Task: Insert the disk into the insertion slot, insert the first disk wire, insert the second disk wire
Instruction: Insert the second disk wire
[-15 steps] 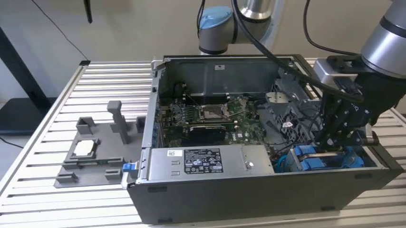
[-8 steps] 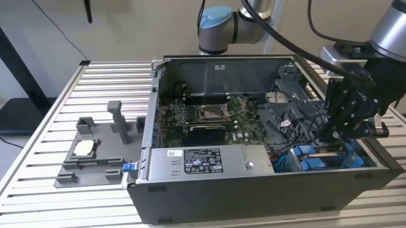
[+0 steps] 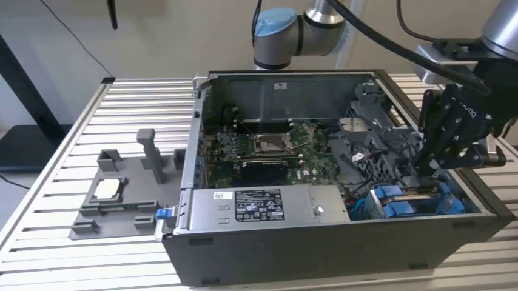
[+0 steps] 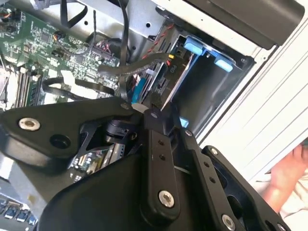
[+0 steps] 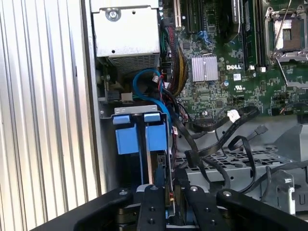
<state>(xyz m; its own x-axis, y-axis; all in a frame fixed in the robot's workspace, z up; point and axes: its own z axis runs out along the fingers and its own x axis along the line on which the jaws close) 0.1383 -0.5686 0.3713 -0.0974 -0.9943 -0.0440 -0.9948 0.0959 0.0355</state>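
Observation:
In the exterior view my gripper [image 3: 423,180] reaches down into the drive bay at the front right corner of the open computer case [image 3: 324,254]. The disk [image 5: 159,166] stands edge-on in the insertion slot [image 4: 211,96], and the blue tabs [image 5: 137,137] of its carrier show beyond it. My gripper [image 5: 166,187] looks shut on the disk's near edge. In the second wrist view the black fingers [image 4: 153,144] meet at the thin silver disk [image 4: 180,79], whose blue tabs [image 4: 195,48] are at the slot's far end. Loose black wires [image 5: 211,130] lie beside the bay.
The case holds a motherboard [image 3: 267,145], a power supply [image 3: 251,206] along the front, and a blue cable [image 5: 144,79]. A grey fixture [image 3: 121,200] sits on the slatted table [image 3: 57,182] at the exterior view's left. A person's hand [image 4: 288,178] is beside the case.

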